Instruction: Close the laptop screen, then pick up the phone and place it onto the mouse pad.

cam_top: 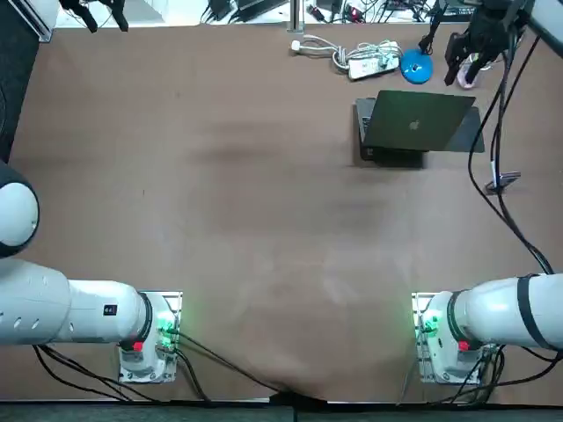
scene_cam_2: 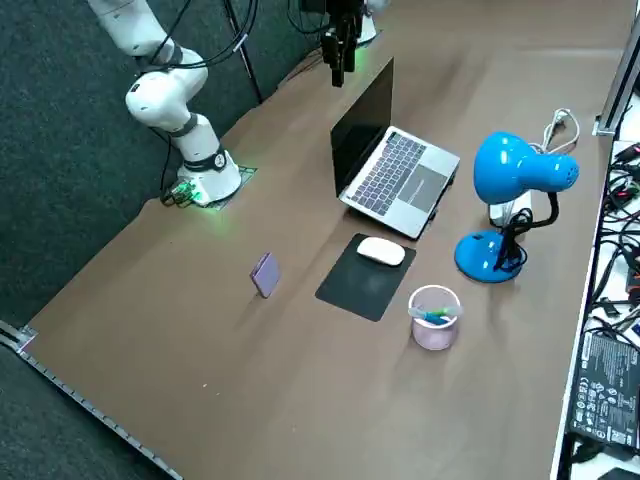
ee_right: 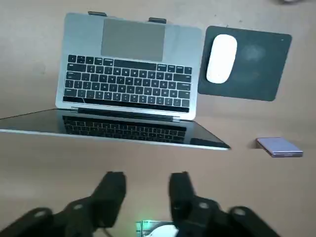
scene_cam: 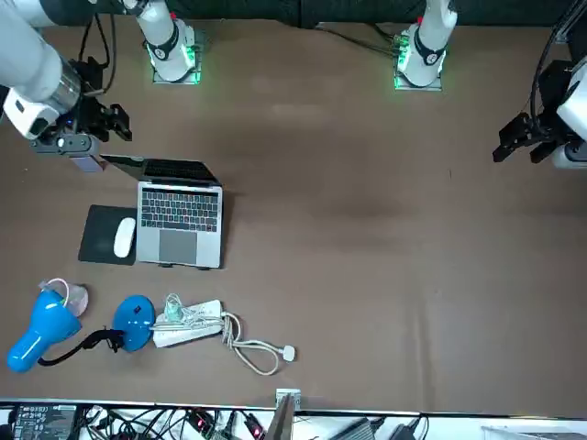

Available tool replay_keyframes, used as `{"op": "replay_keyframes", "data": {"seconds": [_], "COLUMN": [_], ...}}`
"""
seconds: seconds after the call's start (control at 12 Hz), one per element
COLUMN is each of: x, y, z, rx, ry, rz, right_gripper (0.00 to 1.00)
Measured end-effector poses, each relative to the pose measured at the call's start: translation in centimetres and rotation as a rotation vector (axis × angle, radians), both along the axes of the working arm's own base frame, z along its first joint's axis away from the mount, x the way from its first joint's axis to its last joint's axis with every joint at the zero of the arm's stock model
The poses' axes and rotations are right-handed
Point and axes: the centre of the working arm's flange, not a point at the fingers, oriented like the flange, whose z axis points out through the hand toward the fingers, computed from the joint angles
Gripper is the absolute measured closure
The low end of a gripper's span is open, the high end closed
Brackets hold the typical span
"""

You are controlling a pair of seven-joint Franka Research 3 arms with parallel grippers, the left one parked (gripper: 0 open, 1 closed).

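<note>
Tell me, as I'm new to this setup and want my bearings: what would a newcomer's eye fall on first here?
The open laptop stands out at the table's far right, screen upright, with the right gripper hovering open just behind the lid. Near it, a bright blue desk lamp draws the eye. A lavender phone lies on bare table, apart from the dark mouse pad holding a white mouse.

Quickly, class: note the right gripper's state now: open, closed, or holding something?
Right gripper: open, holding nothing, poised behind the raised screen of the laptop.
</note>
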Motion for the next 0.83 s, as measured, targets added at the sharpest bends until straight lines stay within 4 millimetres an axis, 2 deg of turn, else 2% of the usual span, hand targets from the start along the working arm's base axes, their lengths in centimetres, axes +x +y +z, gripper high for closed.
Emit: {"op": "replay_keyframes", "data": {"seconds": [0.25,0.33,0.5,0.83], "x": [-0.2,-0.3,-0.6,-0.6], "y": [1.3,1.7,2.3,2.4], "z": [-2.0,-2.7,-4.5,-6.0], "rx": [0.002,0.0,-0.002,0.001], "ry": [-0.005,-0.004,0.001,-0.014], "rz": [-0.007,-0.007,-0.003,-0.004], "right_gripper": [0.7,0.72,0.98,0.98]}}
